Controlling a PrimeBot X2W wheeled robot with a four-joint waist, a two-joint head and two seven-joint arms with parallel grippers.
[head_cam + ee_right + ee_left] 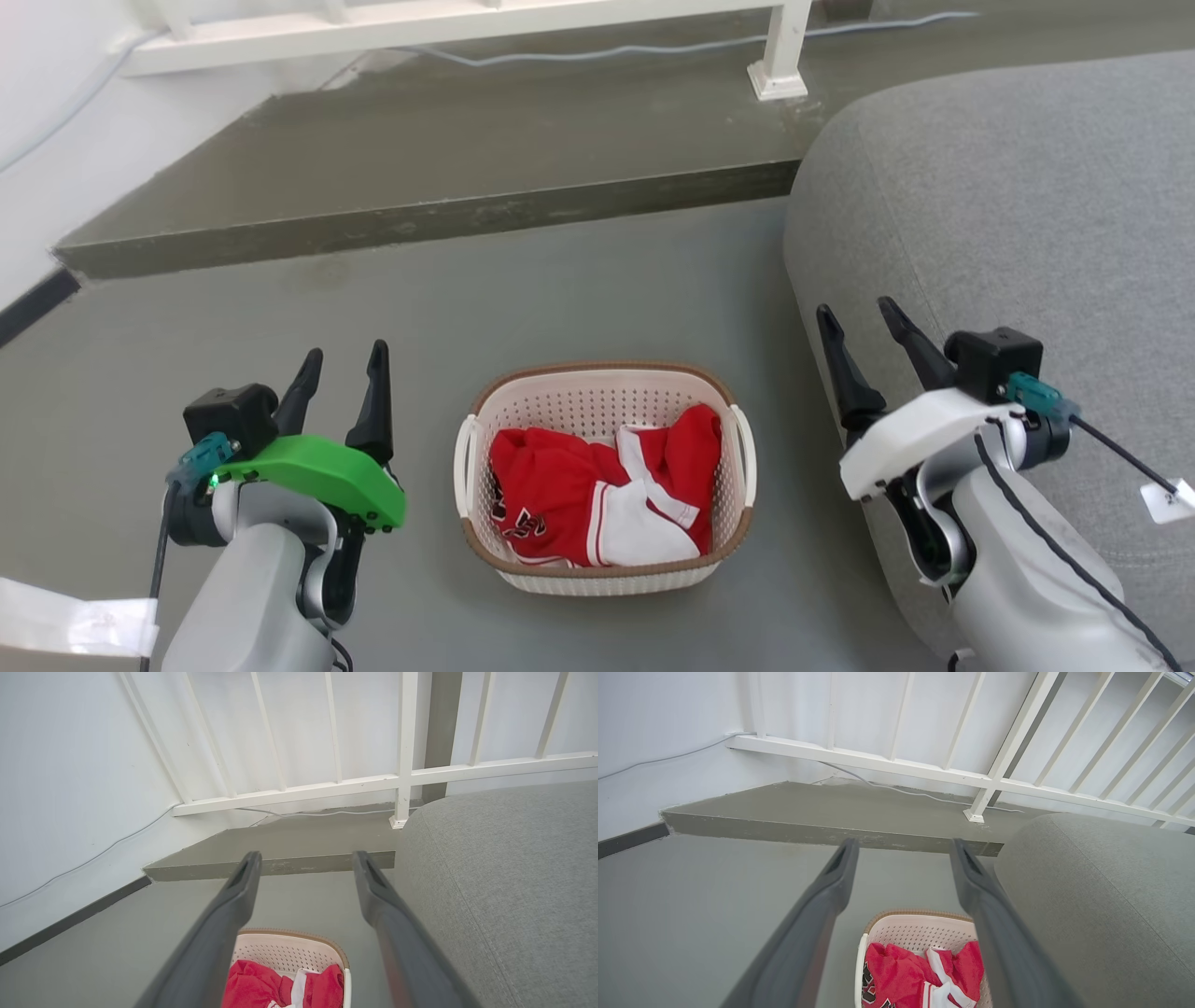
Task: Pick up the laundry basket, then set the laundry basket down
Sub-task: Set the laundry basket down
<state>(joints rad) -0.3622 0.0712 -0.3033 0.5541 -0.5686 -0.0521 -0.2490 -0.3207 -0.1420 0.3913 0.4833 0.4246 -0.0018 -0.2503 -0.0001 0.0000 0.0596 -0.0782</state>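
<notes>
At lower left, pale forearm bent up at the wrist under a green cover [317, 471]; left fingers [375, 397] pointing forward, spread apart, gripping nothing. At lower right, much the same pose under a white cover [920, 429]; right fingers [845, 373] likewise spread and empty, leaning a little leftward, in front of the grey sofa [1027, 205].

Between the two pairs, resting on the grey floor [560, 280]: laundry basket [597, 399], touched by neither. Left fingers near its left handle, right fingers a little farther off its right handle. In both wrist views, low down between the parted fingers.

Upright, cream-white, perforated walls, rounded-rectangular, brown woven-look rim, one white handle on each side. Inside, crumpled red and white clothing [560, 485] covering the bottom, lying below the rim.

Just right of the basket, the sofa's rounded edge. Farther off, a low grey step [420, 224], then a white railing [448, 23] with a thin cable [653, 47] along its foot.
</notes>
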